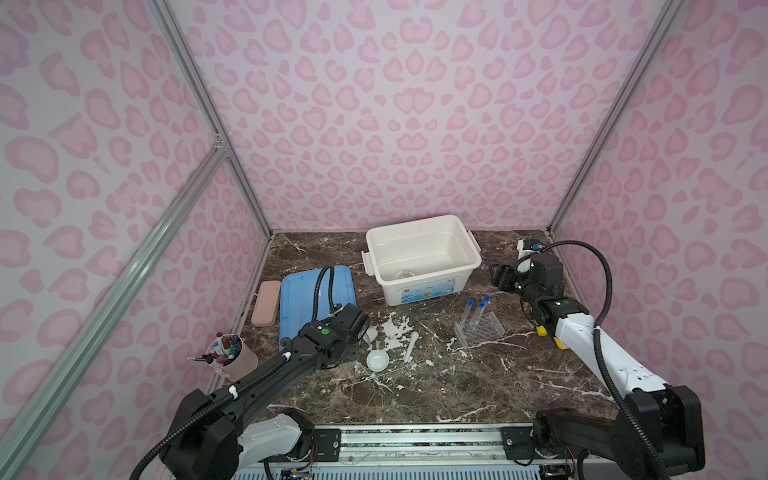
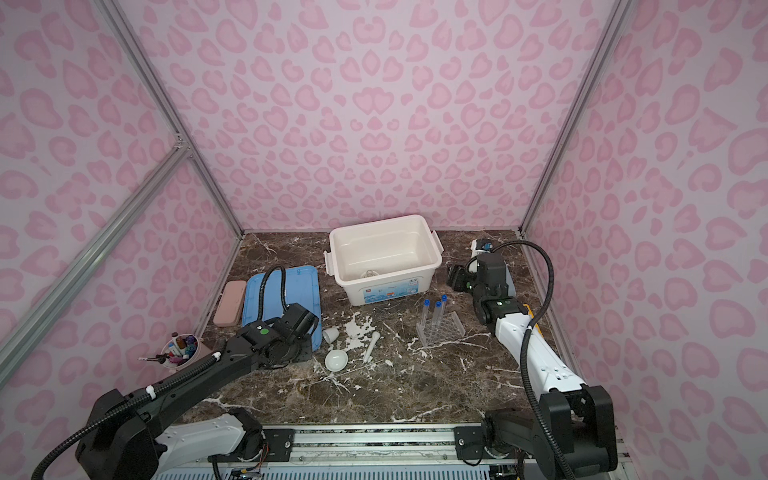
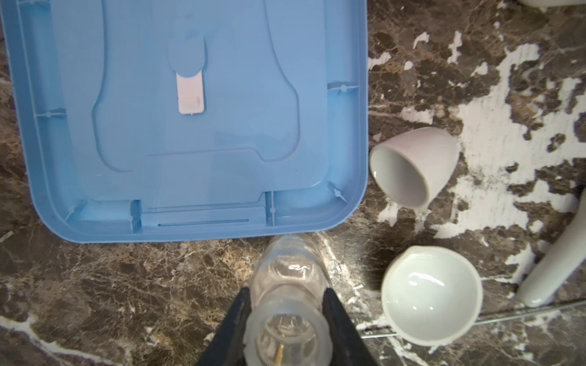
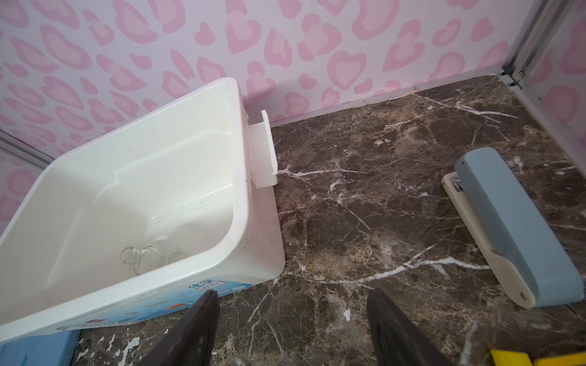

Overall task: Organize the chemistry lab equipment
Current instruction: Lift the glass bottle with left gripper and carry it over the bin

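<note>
**Bimanual bench, read left to right.** The blue lid [image 3: 222, 95] lies flat at the left of the marble table [image 1: 457, 386]. Just beside its edge, the left gripper [image 3: 287, 291] has its 2 fingers pressed against opposite sides of the neck of a clear glass vessel [image 3: 288, 269]. The vessel is upright with its mouth toward the wrist camera. The jaws stand partly closed, at the width of that neck. Whether the vessel is off the table cannot be told.

To its right are a white cup [image 3: 412, 171] tipped on its side, a white dish [image 3: 431, 294] sitting upright, and the pestle [image 1: 411, 347] lying flat. All 3 are loose on the table. Farther back, the white bin [image 1: 395, 286] holds 1 item, the flask [image 4: 149, 255], on its side. Right of the pestle, the clear rack [image 1: 482, 330] carries 3 blue-capped test tubes [image 1: 466, 316] upright. The right gripper [image 4: 293, 294] hovers beside the bin, jaws wide apart and empty.

**Step in hand, as judged:** the left arm is picking up the vessel for transfer to the bin. The next move calls for:
- a straight lift clear of the lid edge and the cup;
- a carry rightward over the bin rim;
- a low release away from the flask, since both are likely glass.
</note>
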`<state>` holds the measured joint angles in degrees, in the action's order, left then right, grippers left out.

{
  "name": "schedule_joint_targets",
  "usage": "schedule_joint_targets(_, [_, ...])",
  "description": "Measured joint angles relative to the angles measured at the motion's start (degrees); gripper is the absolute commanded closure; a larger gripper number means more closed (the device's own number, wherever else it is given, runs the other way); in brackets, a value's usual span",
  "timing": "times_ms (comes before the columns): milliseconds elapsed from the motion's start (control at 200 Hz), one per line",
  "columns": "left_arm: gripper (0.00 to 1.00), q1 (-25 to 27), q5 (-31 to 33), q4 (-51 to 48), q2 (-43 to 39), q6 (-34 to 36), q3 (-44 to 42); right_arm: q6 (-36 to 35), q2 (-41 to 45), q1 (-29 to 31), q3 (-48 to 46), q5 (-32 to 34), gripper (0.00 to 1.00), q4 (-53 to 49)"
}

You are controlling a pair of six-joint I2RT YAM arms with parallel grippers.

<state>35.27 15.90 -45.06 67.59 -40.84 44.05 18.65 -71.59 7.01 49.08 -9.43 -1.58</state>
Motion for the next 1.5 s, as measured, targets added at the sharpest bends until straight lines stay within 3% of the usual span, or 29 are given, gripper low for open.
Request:
schedule_joint_targets(380, [0.83,0.04,0.61,-0.87,0.74,2.38,8.0,0.02,0.46,0.0,-0.07,0.0,0.25,0.0])
schedule_joint_targets(880, [0.83,-3.52,3.21,-2.89,4.35,12.39,27.39,0.83,0.42,0.0,0.22,-0.09,0.25,0.24])
schedule_joint_targets(1180, [0.84,-5.6,0.76,0.81,15.74,20.63,47.41,1.31,-0.26,0.0,0.74,-0.76,0.25,0.44])
schedule_joint_targets(1500, [0.85,-5.79,-5.07,2.93,37.03,28.72,69.09,1.36,-0.39,0.0,1.38,-1.11,0.25,0.35])
